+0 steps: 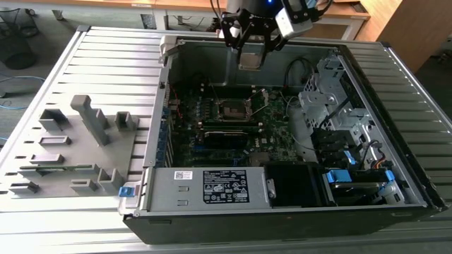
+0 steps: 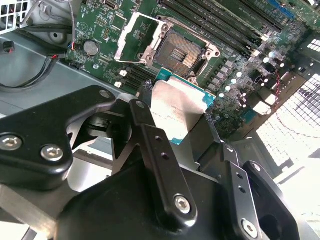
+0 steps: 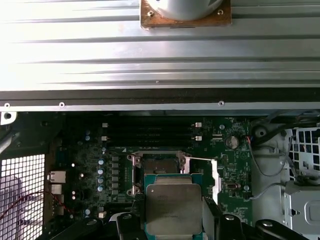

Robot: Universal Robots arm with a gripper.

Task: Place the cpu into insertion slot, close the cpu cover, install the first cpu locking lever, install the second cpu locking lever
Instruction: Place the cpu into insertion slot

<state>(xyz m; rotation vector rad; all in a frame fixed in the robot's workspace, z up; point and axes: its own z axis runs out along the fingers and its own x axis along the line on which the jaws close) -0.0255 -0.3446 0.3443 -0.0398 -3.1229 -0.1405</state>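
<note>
On the exterior view's left sits a grey parts tray [image 1: 71, 143]. In the second wrist view, the cpu cover [image 2: 136, 36] is flipped open and the insertion slot [image 2: 182, 50] next to it is bare. The gripper [image 2: 176, 107] is clamped on the cpu [image 2: 182, 112], up above the board, apart from the slot. So I'd say nothing's finished yet: seating, cover and both levers are all left.

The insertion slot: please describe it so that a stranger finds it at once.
Look inside the open computer case, at the green circuit board. On it sits the insertion slot, a dark square with a metal rim, unlike the long black memory slots beside it.
</note>
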